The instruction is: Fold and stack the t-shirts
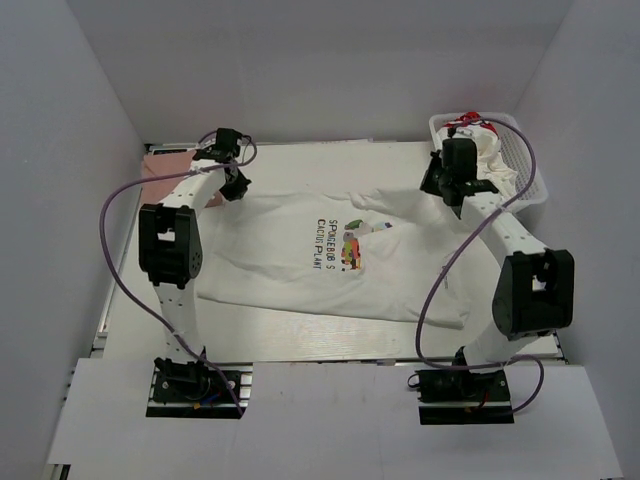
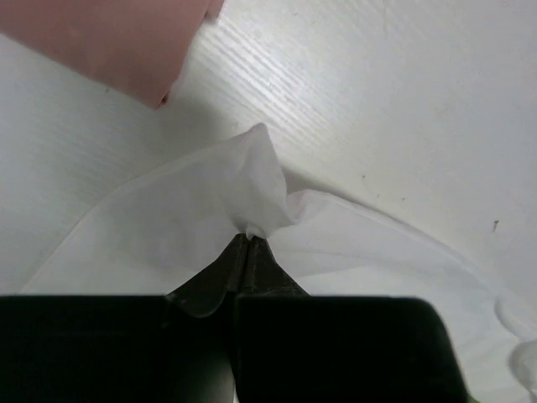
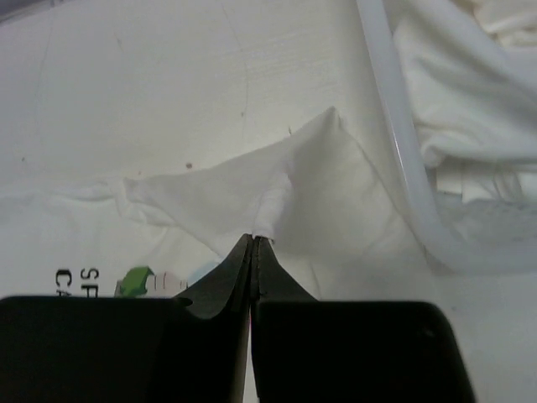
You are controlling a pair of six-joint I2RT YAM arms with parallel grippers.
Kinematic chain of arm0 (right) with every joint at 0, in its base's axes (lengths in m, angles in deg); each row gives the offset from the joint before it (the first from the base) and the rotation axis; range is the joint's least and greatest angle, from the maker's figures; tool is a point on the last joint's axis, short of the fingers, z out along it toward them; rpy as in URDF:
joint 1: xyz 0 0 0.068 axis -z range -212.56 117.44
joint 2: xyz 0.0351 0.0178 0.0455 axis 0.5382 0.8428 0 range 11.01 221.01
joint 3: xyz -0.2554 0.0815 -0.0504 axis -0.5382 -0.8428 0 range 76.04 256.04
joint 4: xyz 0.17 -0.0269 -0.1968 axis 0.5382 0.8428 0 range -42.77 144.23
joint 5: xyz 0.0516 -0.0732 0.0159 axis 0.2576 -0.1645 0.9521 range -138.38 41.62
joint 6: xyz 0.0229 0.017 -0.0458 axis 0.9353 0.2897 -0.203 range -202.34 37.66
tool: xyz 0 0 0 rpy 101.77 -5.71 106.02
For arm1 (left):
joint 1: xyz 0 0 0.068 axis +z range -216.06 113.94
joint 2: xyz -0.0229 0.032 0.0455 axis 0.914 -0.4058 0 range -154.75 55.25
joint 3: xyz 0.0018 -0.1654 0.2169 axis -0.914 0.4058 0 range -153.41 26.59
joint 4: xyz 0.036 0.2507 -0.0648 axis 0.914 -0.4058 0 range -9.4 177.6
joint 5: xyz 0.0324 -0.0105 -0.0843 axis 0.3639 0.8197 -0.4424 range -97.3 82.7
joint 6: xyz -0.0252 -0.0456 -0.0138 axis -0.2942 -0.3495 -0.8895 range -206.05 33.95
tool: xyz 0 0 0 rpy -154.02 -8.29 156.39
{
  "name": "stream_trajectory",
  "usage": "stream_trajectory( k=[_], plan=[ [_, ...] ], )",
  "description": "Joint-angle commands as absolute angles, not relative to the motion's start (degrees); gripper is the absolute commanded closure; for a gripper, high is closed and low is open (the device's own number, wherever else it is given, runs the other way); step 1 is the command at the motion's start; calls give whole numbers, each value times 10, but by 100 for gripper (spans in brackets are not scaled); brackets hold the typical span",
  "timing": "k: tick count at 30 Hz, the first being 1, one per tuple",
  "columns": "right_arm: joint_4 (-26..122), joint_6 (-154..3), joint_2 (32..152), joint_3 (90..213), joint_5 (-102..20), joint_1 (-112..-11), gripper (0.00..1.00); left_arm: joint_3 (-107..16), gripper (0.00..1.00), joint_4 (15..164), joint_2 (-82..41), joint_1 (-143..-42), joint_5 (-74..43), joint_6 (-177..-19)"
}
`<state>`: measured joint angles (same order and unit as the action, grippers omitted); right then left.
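Observation:
A white t-shirt [image 1: 330, 270] with a colourful cartoon print and dark lettering lies spread on the table. My left gripper [image 1: 236, 186] is shut on a pinch of its cloth at the far left corner [image 2: 252, 201]. My right gripper [image 1: 452, 196] is shut on a pinch of its cloth at the far right [image 3: 277, 189]. A folded dusty-pink t-shirt [image 1: 168, 164] lies at the far left; it also shows in the left wrist view [image 2: 117, 42]. More white t-shirts [image 1: 490, 160], one with red print, lie in the basket.
A white plastic mesh basket [image 1: 532, 160] stands at the far right corner, close to my right gripper; its rim [image 3: 398, 143] shows in the right wrist view. White walls enclose the table on three sides.

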<state>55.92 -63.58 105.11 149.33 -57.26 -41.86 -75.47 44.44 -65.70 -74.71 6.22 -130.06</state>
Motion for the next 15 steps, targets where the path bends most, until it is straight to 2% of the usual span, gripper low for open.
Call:
stream_trajectory(
  k=[1,10,15],
  plan=[
    [594,-612,993,1469,-574,-423,100,-713,100,441,-585,-752,102,-1295],
    [724,-587,866,1437,-590,-420,100,-626,100,452,-522,-752,119,-1295],
    [775,-557,821,1394,-534,-420,100,-597,100,452,-508,-752,144,-1295]
  ],
)
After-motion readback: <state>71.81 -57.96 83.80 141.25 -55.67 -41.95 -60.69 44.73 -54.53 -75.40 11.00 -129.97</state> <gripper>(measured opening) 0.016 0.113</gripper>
